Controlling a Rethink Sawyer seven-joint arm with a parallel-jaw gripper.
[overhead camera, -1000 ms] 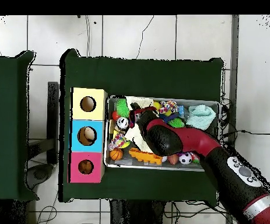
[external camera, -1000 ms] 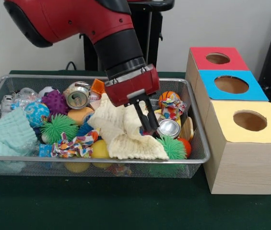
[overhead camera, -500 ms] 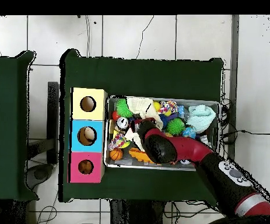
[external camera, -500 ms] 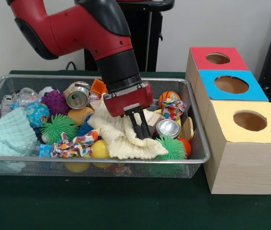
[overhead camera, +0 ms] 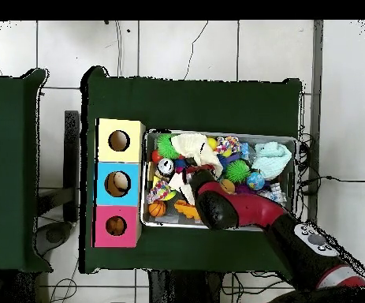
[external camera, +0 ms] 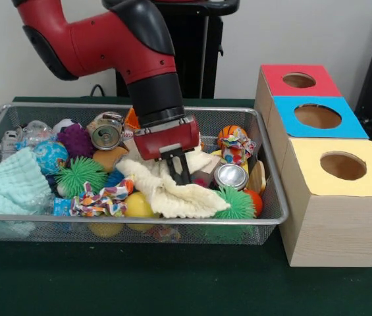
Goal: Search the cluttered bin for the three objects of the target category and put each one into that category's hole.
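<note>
My gripper (external camera: 180,171) reaches down into the wire bin (external camera: 133,223), its dark fingers close together and pinched on a cream knitted cloth (external camera: 172,194) that lies spread over the bin's middle. A silver can (external camera: 230,176) sits just right of the fingers, and another can (external camera: 105,133) lies at the back left. Three boxes with holes stand to the right: red (external camera: 297,80), blue (external camera: 317,116), yellow (external camera: 342,166). In the overhead view the arm (overhead camera: 217,207) covers the gripper, and the cream cloth (overhead camera: 191,144) shows beyond it.
The bin also holds a mint cloth (external camera: 11,184), green spiky balls (external camera: 80,172), a purple ball (external camera: 75,139), a small basketball (external camera: 228,133) and a coloured rope toy (external camera: 100,197). The boxes stand close against the bin's right wall.
The gripper has moved left and down into the bin. The cream cloth, flatter a second ago, is now pushed into folds by the fingers.
</note>
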